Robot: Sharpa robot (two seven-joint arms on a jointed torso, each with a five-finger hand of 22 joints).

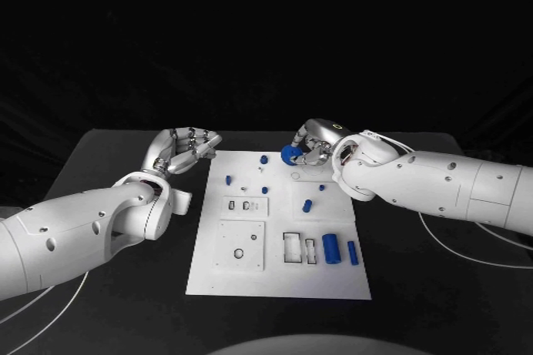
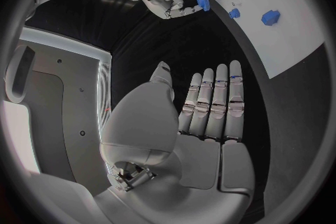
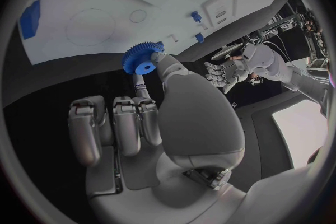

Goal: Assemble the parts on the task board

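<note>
Two hands hover at the far end of the task board (image 1: 278,282); the right hand (image 1: 314,145) pinches a blue gear (image 3: 142,59) between thumb and a fingertip, just above the board's far edge, its other fingers curled in; the left hand (image 1: 183,149) holds nothing, fingers straight and side by side, over the black table (image 1: 133,278) just beside the board's far left corner; small blue parts (image 1: 332,249) lie scattered on the white board
</note>
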